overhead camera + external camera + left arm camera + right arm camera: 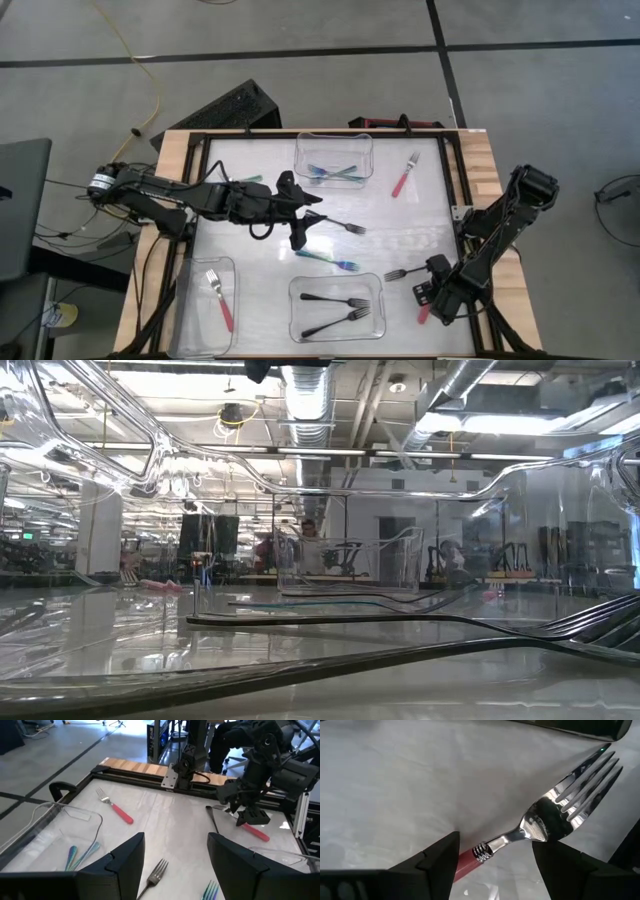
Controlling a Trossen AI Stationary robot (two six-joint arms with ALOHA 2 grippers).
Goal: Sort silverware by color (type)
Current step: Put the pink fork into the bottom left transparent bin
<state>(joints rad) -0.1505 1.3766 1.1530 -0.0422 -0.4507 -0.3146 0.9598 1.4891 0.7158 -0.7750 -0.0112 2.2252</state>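
My left gripper (pixel 308 218) is open over the table's middle. Its fingers are well above a black fork (pixel 342 226), which lies flat on the table and also shows in the left wrist view (pixel 157 872). My right gripper (pixel 427 298) is open at the near right, low over a red-handled fork (pixel 520 832) that lies flat, with one finger on each side of it (pixel 255 832). Another black fork (pixel 398 272) lies beside it. A teal fork (pixel 335 263) lies mid-table. A red fork (pixel 405 176) lies at the far right.
Three clear bins stand on the table. The far one (pixel 365 140) holds teal forks, the near-left one (pixel 190 330) holds a red fork, and the near-middle one (pixel 375 330) holds two black forks. A black frame (pixel 455 190) borders the work surface.
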